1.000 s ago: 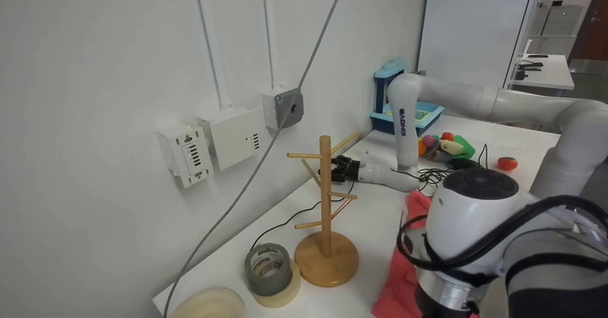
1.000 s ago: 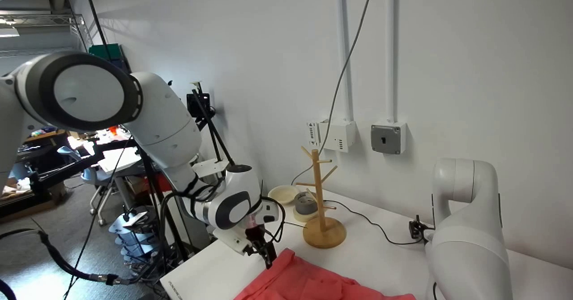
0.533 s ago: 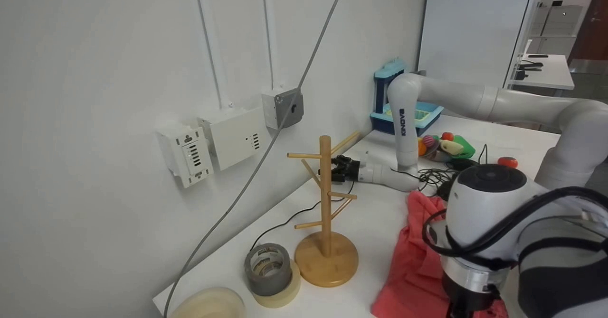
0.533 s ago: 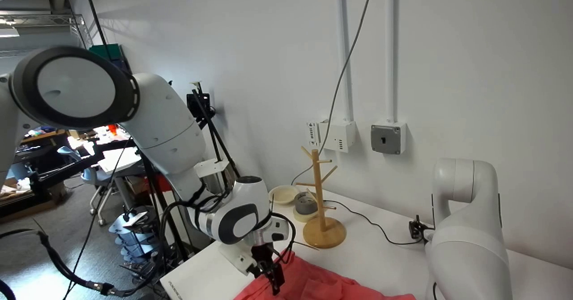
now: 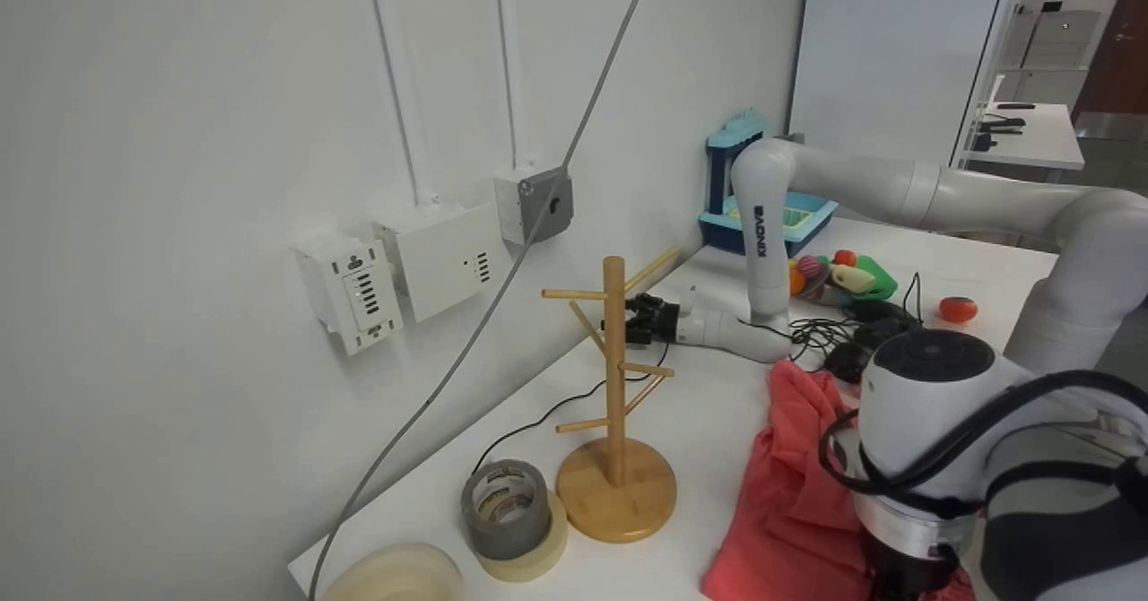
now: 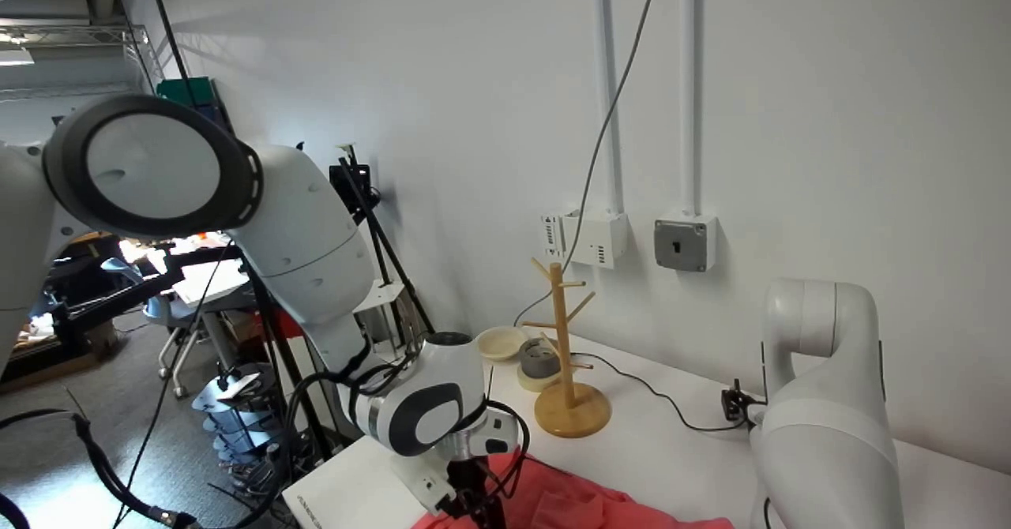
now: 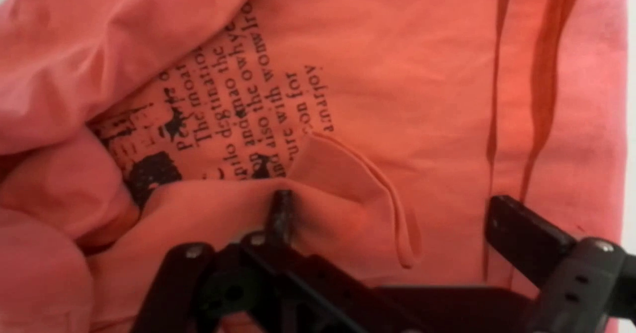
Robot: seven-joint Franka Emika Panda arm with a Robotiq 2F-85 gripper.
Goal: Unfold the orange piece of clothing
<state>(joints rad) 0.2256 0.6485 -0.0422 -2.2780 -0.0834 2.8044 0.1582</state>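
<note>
Nr wall (image 6: pixel 474 103), white tbl (image 6: pixel 671 450) is being part-covered by orange garment (image 7: pixel 397 74); "KINOVA" is being shown on 2nd arm (image 5: pixel 951 197), "with" in garment's blk print (image 7: pixel 248 104); gripper (image 7: pixel 390 199) is being held wide-jawed over it, nothing being gripped.

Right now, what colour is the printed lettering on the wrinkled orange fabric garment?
Black; the printed lettering on the garment shows best in the wrist view.

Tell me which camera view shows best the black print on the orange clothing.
The wrist view: the black print appears large, with a few words legible, though partly covered. Both exterior views show the orange clothing, but I can make out no print there.
</note>
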